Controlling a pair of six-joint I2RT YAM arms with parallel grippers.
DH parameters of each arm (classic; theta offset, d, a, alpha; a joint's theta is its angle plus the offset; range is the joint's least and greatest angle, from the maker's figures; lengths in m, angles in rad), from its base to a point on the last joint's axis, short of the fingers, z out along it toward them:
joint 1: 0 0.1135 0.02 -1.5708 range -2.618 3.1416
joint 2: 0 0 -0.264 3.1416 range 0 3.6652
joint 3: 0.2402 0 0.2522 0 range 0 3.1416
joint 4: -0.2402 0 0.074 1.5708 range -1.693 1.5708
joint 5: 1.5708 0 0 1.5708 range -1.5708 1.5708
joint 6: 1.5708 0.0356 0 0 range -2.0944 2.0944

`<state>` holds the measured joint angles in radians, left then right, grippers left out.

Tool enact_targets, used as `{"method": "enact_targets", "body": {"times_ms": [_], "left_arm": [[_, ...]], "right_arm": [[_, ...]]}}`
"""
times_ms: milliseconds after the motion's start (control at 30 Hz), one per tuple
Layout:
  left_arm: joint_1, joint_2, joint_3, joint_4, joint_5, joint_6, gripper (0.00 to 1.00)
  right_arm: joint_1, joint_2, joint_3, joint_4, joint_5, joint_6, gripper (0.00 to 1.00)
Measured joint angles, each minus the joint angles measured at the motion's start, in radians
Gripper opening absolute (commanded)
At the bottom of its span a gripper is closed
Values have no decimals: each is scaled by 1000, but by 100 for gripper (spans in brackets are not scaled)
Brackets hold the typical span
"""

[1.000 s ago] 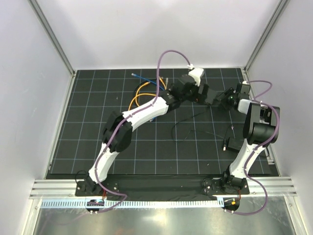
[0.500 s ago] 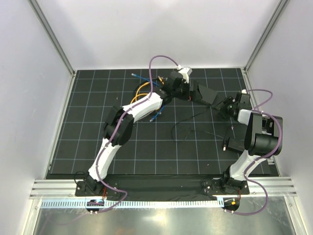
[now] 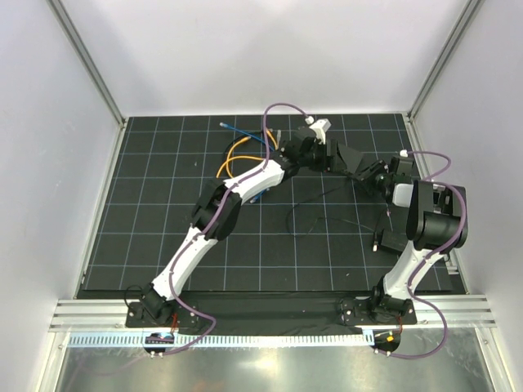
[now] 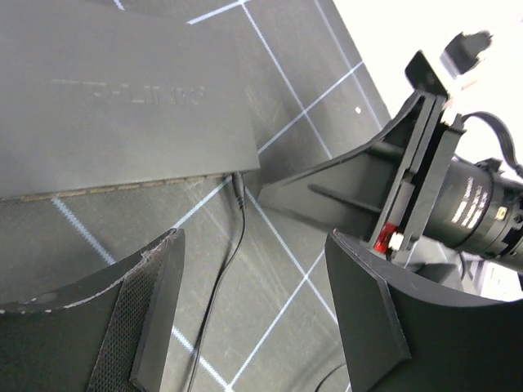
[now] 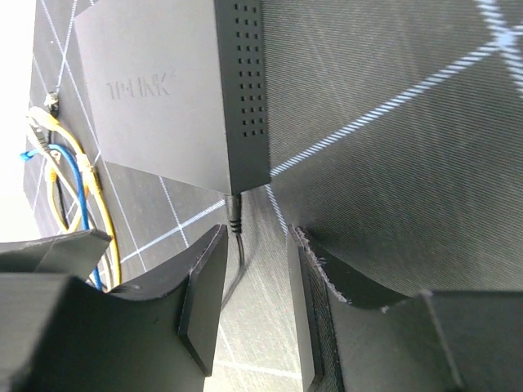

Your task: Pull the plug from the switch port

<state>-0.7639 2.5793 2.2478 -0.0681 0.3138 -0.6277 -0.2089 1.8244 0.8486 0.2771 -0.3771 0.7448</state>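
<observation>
The switch (image 4: 122, 90) is a flat matte-black box lying on the black grid mat at the back right (image 3: 350, 156). A small black plug (image 5: 234, 214) sits in the port at its corner, also seen in the left wrist view (image 4: 237, 186). Its thin black cable (image 4: 214, 286) trails away over the mat. My right gripper (image 5: 253, 302) is open, its fingers either side of the cable just below the plug, not touching it. My left gripper (image 4: 257, 310) is open beside the switch's socket edge, with the cable between its fingers. The two grippers (image 3: 331, 157) (image 3: 369, 173) flank the switch.
Yellow and blue network cables (image 3: 239, 151) lie coiled behind the left arm, also at the left of the right wrist view (image 5: 57, 180). A small black block (image 3: 391, 240) sits by the right arm. The thin black cable loops across mid-mat (image 3: 315, 200). White walls enclose the mat.
My left gripper swung away to the left, then came back right to the switch. My right gripper moved a little left, closer to the switch's plug corner.
</observation>
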Motion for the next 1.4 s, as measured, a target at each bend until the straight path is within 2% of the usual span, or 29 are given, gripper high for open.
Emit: {"method": "enact_targets", "body": {"times_ms": [200,233,300,333,367,500,667,767,933,1033,1267,1400], "left_arm": [[0,30,-3,97,29,-59,71],[0,35,-3,103,29,-69,64],[0,43,-3,110,27,-85,56],[0,48,-3,110,26,-95,48],[0,52,-3,111,21,-111,46],[0,67,-3,95,-14,-195,47],[-2,69,-22,76,-102,-337,60],[-2,70,-27,46,-149,-398,63],[-2,82,10,18,-194,-502,61],[-2,97,31,19,-213,-583,55],[-2,164,69,39,-216,-753,53],[-2,173,72,56,-216,-800,50]], "right_arm": [[5,27,0,50,-20,20,40],[5,32,0,60,-26,24,40],[5,41,0,75,-34,31,38],[5,46,0,82,-37,36,37],[5,49,0,87,-38,40,36],[5,64,6,105,-48,52,35],[7,77,16,113,-51,56,33],[14,85,26,113,-52,56,31],[24,94,35,112,-51,55,29],[26,97,37,111,-52,55,28],[26,101,52,90,-52,37,26],[26,101,63,68,-53,13,22]]}}
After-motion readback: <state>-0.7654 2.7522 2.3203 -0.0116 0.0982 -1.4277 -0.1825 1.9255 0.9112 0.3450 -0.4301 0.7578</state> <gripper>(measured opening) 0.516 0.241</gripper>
